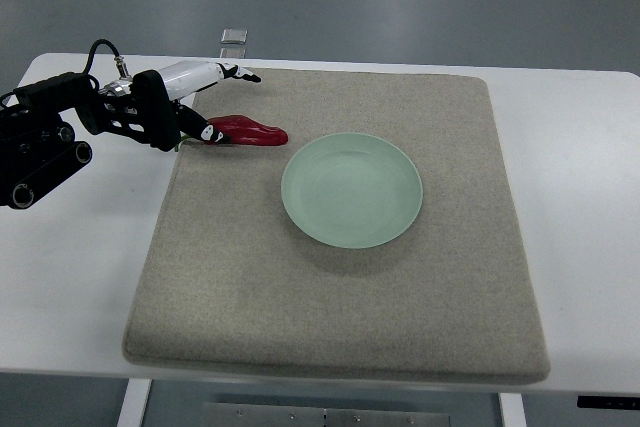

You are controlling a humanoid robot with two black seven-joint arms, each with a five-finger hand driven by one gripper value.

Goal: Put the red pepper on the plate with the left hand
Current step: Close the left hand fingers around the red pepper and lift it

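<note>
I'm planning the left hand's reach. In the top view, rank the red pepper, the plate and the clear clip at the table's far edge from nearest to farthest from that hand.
1. Red pepper, right beside the left hand.
2. Clear clip, just beyond the hand.
3. Plate, mid-mat, to the hand's right.

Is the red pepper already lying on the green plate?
No, the red pepper lies on the grey mat left of the plate, apart from its rim, with the left hand at its stem end.
</note>
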